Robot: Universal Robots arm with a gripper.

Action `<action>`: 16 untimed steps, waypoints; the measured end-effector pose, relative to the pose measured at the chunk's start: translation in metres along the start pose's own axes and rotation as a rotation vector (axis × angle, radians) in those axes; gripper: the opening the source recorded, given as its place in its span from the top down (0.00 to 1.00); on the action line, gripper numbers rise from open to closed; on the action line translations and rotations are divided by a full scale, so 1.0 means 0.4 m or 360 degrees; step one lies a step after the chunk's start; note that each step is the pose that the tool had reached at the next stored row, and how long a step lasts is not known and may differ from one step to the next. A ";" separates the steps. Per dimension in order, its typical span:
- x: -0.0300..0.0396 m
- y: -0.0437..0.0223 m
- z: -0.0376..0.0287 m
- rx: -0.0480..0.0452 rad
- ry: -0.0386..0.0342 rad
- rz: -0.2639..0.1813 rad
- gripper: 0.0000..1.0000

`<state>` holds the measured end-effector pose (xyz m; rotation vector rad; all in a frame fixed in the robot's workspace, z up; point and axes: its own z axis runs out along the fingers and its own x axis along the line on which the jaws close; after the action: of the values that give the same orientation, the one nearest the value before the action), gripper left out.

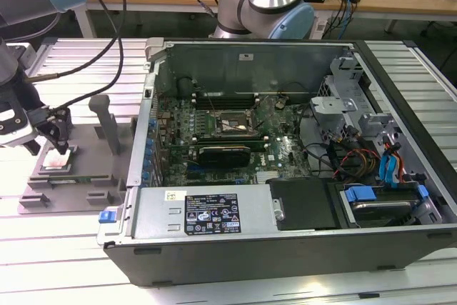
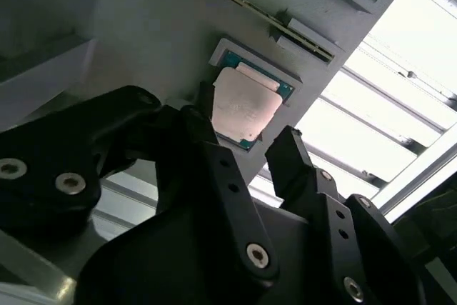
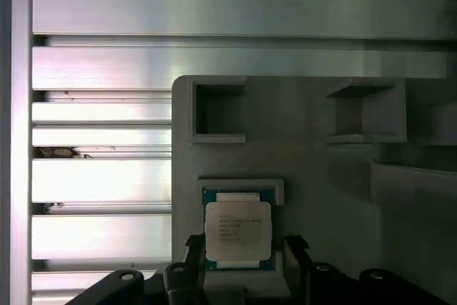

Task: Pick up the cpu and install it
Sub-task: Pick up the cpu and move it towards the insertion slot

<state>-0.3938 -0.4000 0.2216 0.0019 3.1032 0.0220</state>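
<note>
Hand: the arm's black two-fingered hand [image 1: 61, 143] hangs low over a grey plastic fixture tray [image 1: 86, 176], at the exterior view's left.
Grip: released; in both wrist views its fingers [image 3: 194, 251] [image 2: 287, 153] stand apart on either side of the chip, with gaps showing.
Cpu: the small square silver-topped cpu [image 1: 56, 161] [image 2: 246, 107] [image 3: 238, 228] lies flat in a tray recess.
Nearby: an open black computer case [image 1: 285, 244] sits just beside the tray on the ribbed aluminium tabletop [image 1: 50, 248]; its black motherboard socket [image 1: 232, 125] is well apart from the cpu.

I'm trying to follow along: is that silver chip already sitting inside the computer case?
No, the cpu lies in the grey fixture tray, outside the computer case, with the open gripper astride it.
</note>
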 end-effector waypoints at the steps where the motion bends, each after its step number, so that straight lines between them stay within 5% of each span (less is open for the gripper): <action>1: 0.000 0.000 0.000 0.0000 0.0000 0.0000 0.40; 2: 0.000 0.000 0.000 0.0000 0.0000 0.0000 0.40; 4: 0.001 0.000 0.020 0.0000 -0.0024 0.0000 0.34; 7: 0.003 0.007 0.063 0.0000 -0.0024 -0.0001 0.34; 8: 0.003 0.009 0.066 -0.0002 -0.0024 -0.0044 0.34; 16: 0.006 0.011 0.076 0.0001 -0.0023 -0.0050 0.34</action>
<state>-0.3952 -0.3951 0.1914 -0.0463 3.0879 0.0203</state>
